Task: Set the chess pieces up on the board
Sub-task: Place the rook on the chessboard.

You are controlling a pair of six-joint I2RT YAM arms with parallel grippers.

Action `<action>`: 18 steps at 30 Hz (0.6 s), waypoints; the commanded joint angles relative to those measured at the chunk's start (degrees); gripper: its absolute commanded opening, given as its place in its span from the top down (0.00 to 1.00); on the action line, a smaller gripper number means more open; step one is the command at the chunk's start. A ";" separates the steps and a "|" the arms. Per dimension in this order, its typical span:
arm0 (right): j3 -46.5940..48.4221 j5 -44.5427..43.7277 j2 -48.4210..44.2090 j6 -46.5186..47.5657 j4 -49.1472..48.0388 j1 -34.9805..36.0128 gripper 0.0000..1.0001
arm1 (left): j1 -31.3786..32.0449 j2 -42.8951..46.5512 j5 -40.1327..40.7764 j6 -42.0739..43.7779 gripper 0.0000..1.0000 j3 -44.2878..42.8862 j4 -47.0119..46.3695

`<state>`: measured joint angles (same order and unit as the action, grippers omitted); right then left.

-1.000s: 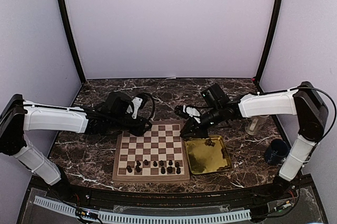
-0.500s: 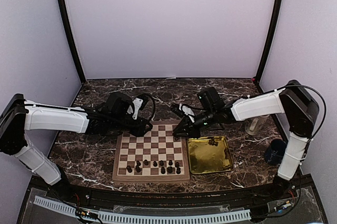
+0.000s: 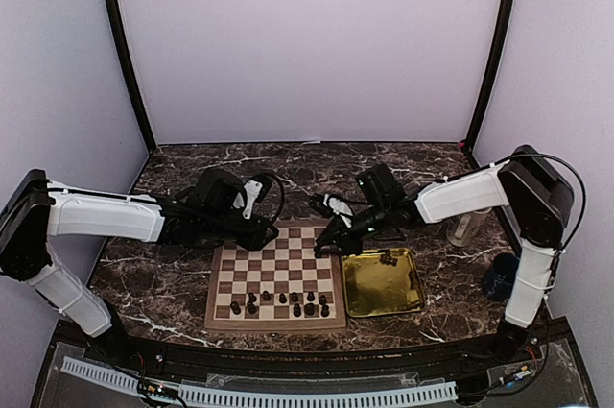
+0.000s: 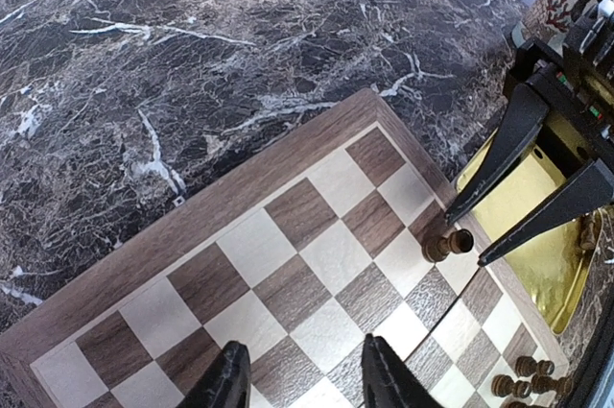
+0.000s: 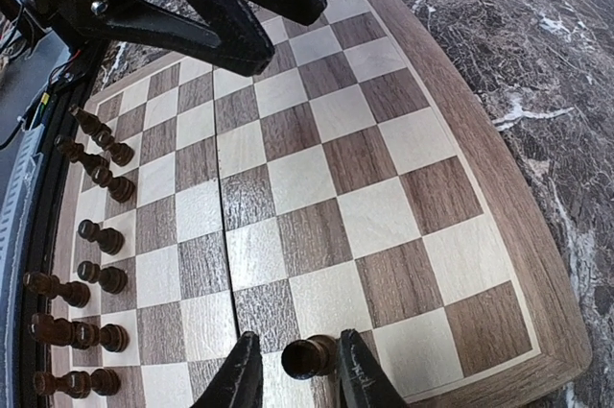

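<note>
Swinging leftward, the right pincer point(image 4: 467, 240), grip unclear, is bringing another small dark chess piece point(image 5: 307, 358) onto the checkered wooden board point(image 3: 278, 259); few are remaining.

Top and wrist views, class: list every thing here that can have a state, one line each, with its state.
right gripper: open, fingers either side of a pawn
pawn: on a right-edge square of the chessboard
left gripper: open, empty, above the chessboard
chessboard: near rows partly filled, far half otherwise bare
chess pieces: grouped in the two near rows
gold tray: holding a few loose pieces at its far end
</note>
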<state>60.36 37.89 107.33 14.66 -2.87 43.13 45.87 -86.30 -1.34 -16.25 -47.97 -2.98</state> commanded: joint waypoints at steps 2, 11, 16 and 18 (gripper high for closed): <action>1.86 0.93 -5.98 -0.04 3.80 -0.43 0.69 | -0.25 -2.16 -5.38 4.78 0.57 -4.79 4.80; 6.15 -1.47 -18.38 4.12 20.37 -7.15 0.57 | 0.54 -8.66 -10.30 14.71 0.55 -18.15 19.98; -0.33 -4.22 -22.96 6.30 23.83 -11.74 0.53 | 2.49 -14.17 -11.55 18.59 0.54 -26.81 27.35; -3.85 -3.37 -24.64 6.64 21.54 -14.62 0.49 | 3.25 -16.67 -11.69 19.55 0.54 -30.02 29.71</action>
<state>62.57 35.44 84.16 19.38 15.64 32.08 47.55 -99.83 -11.09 -1.13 -72.82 18.09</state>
